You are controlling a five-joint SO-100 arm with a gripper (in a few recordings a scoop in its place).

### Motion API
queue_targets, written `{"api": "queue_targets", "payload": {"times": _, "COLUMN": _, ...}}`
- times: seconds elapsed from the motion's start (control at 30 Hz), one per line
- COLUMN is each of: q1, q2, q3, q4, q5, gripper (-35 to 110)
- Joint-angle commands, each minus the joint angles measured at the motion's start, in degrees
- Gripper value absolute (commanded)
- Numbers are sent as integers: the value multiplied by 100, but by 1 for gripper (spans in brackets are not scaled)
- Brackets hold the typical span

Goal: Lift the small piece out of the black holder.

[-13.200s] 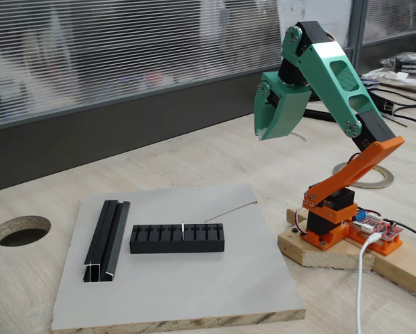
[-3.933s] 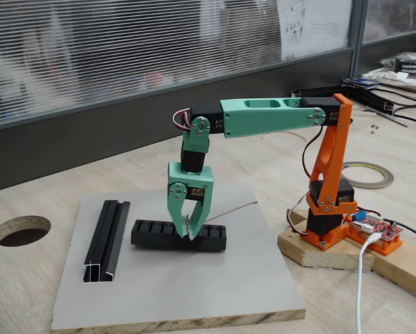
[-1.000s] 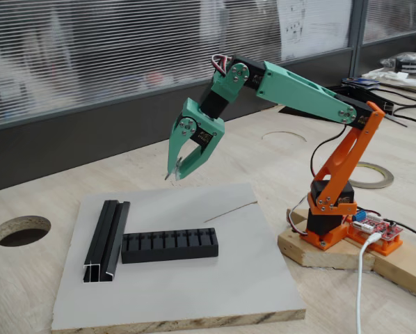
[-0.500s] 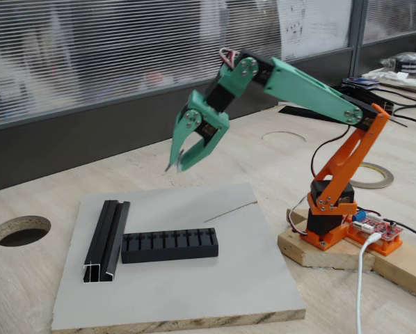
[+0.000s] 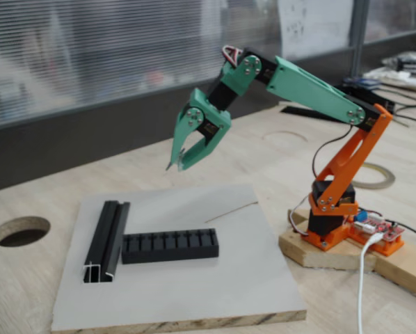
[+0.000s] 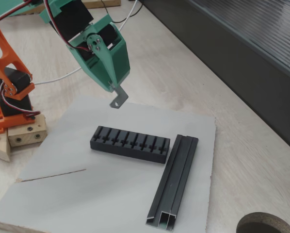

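Observation:
The black holder (image 5: 170, 245) lies on the grey board, its left end against the black rail; it also appears lengthwise in a fixed view (image 6: 130, 144), its slots showing nothing in them. My green gripper (image 5: 174, 165) hangs in the air well above and behind the holder, pointing down. In a fixed view the gripper (image 6: 115, 90) is shut on the small piece (image 6: 119, 99), a thin greyish sliver that sticks out below the fingertips, clear of the holder.
A black channel rail (image 5: 105, 240) lies at the board's left. A thin crack runs in the grey board (image 5: 215, 292). The arm's orange base (image 5: 333, 223) stands on a wooden block at right. A round hole (image 5: 20, 229) is cut in the table at left.
Over the earlier frames the gripper came down to the holder, shut on the small piece and rose with it; the holder slid left against the rail. In the last second the gripper rose slightly.

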Motion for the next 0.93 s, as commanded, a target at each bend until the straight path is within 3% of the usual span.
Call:
{"api": "queue_targets", "payload": {"times": 0.0, "q1": -105, "q2": 255, "q3": -132, "q4": 35, "q5": 26, "gripper": 5}}
{"api": "queue_targets", "payload": {"times": 0.9, "q1": -53, "q2": 255, "q3": -132, "q4": 35, "q5": 26, "gripper": 5}}
